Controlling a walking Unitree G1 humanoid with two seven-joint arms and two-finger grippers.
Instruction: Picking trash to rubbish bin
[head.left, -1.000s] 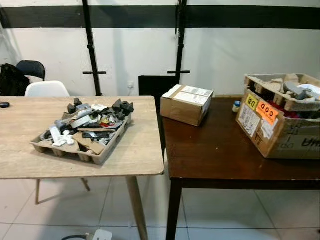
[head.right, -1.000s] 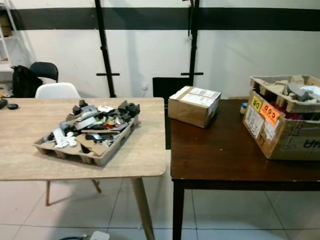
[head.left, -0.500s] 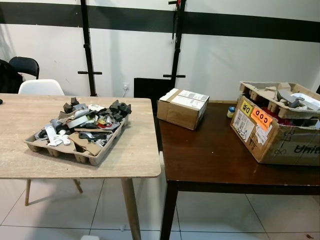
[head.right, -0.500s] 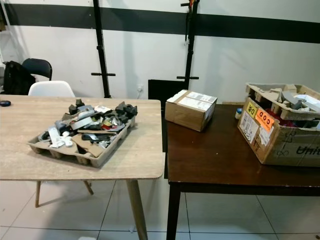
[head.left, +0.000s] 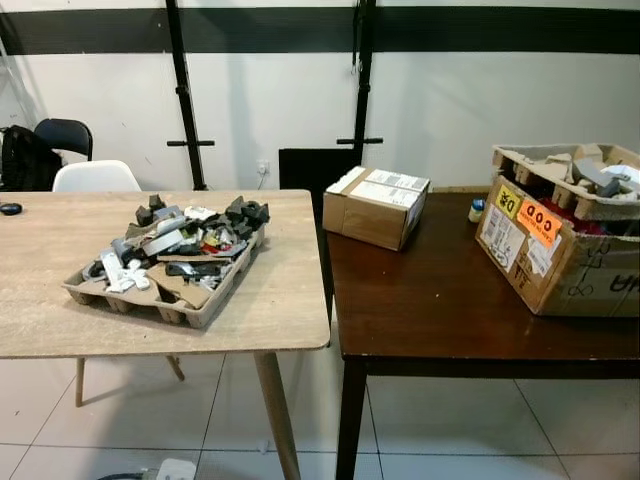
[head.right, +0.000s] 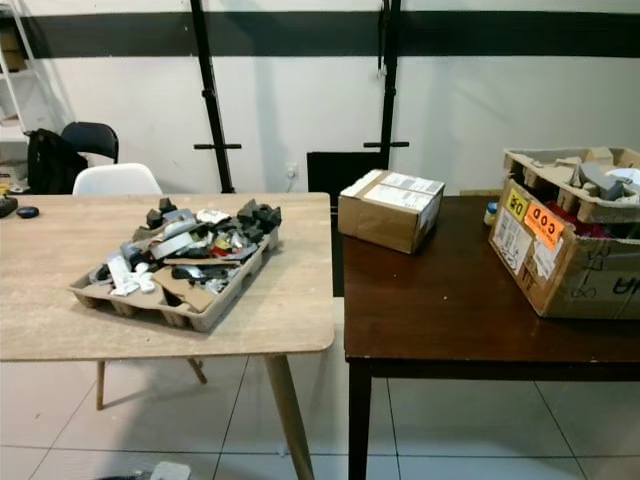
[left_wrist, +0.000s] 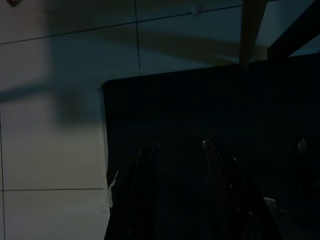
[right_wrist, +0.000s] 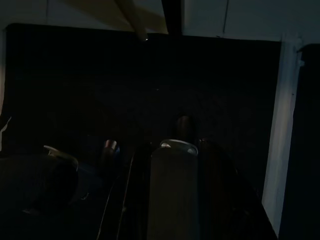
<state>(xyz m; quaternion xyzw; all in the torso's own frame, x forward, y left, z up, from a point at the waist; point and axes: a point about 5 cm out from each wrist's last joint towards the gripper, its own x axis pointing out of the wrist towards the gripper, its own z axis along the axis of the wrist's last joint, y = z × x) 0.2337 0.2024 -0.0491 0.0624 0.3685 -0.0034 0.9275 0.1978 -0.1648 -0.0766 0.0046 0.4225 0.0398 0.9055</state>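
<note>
I am looking at a moulded pulp tray (head.left: 190, 305) heaped with mixed scraps (head.left: 185, 245) on a pale wooden table (head.left: 285, 310), well ahead of and above my fingers. Both arms hang idle over the tiled floor. The left gripper (left_wrist: 180, 150) has its fingers spread, holding nothing; the right gripper (right_wrist: 172, 150) is too dark for me to tell. The scraps look light, loose and irregular, so I would pinch one stiff protruding piece.
</note>
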